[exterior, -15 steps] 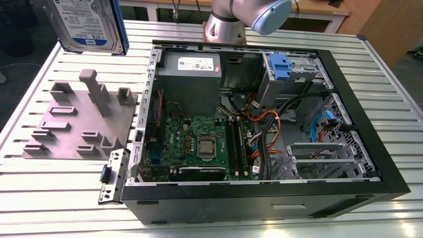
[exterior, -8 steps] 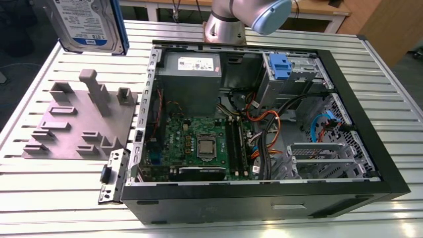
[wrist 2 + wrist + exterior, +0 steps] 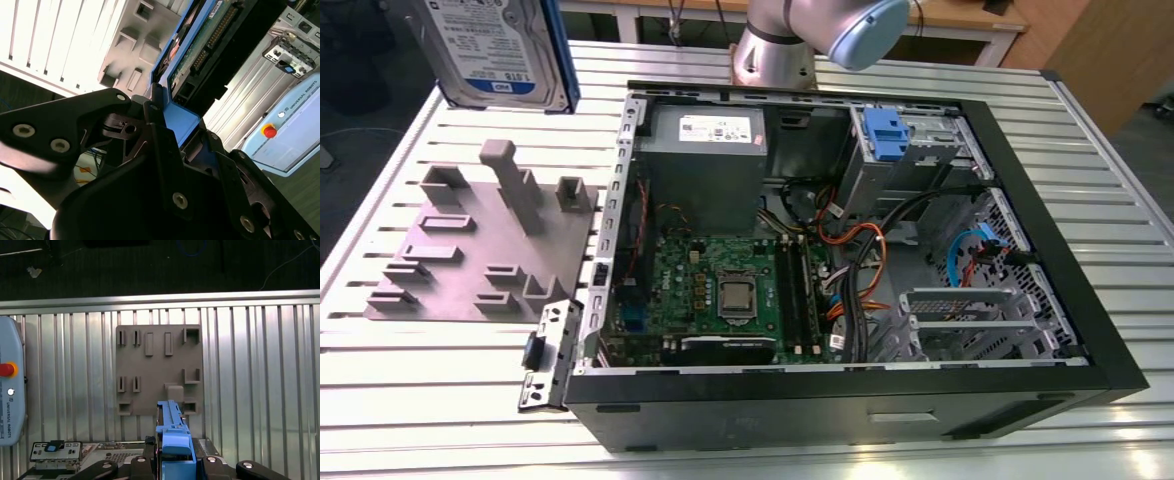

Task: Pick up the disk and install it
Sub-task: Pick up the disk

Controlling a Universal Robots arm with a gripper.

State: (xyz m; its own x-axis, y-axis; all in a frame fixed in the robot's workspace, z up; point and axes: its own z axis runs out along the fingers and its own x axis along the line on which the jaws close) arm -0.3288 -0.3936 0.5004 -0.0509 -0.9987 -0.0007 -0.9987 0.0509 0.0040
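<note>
Disk in jaws (outside PC case)

Black PC case lies open on the slatted metal desk — inside: grey power-supply box, green motherboard, blue latch piece, orange cables. Grey fixture plate with upright posts sits just beside the case, on the exterior view's left.
</note>
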